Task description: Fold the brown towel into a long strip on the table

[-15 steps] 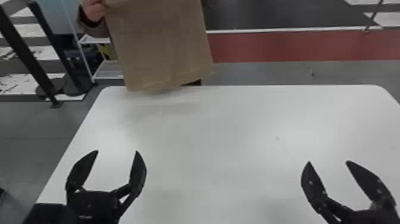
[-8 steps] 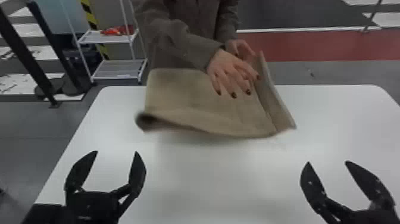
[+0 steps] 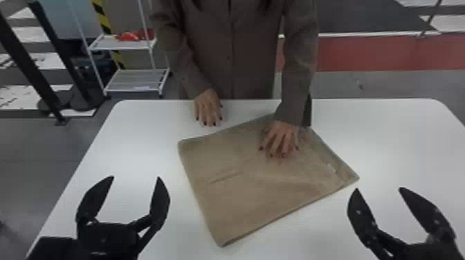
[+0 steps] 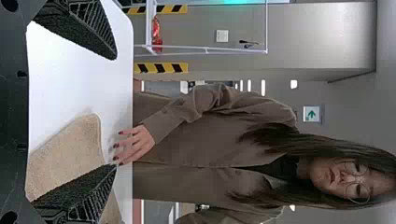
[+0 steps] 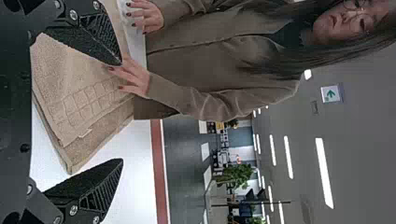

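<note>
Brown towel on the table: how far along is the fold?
Done: the brown towel lies on the table and looks doubled, with layered edges.
In hand: a person's hand rests on it; the left tool and right tool are open, holding nothing.
Left: folding this broad, slanted panel into a long strip.

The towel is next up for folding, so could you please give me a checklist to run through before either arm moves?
1. Towel fully on the table: ok.
2. Person's hands clear: not ok; one hand is on the towel, the other hand on the table beside its far edge.
3. Towel square to the table: not ok; it lies at a slant.
4. Left gripper open and empty: ok.
5. Right gripper open and empty: ok.
6. Hidden lower layers smooth: cannot tell; the top layer covers them.
</note>
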Available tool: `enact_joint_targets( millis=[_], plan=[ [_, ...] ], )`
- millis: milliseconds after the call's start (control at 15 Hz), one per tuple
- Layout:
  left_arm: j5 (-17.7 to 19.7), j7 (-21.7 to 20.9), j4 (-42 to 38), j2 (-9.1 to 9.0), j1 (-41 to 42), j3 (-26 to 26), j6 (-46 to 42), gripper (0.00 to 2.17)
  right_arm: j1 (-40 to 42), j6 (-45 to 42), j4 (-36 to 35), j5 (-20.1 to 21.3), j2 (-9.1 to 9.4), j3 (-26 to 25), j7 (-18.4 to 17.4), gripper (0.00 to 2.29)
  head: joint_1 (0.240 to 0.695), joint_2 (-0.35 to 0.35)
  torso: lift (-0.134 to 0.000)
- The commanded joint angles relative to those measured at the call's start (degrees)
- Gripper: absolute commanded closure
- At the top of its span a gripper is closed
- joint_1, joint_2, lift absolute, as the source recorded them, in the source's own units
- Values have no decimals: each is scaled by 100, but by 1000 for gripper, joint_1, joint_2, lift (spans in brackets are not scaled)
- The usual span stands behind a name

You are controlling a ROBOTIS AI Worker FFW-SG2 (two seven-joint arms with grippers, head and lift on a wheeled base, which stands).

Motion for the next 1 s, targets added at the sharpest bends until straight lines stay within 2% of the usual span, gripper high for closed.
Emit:
enact_joint_targets(
  millis=[0, 933],
  plan=[
    [0, 2, 15, 9, -10, 5, 0, 43, -9, 14, 17, 0, 9, 0, -4, 157, 695, 69, -123],
    [9, -33, 32, 17, -63, -13, 0, 63, -17, 31, -10, 0, 27, -17, 4, 154, 695, 63, -123]
  ],
)
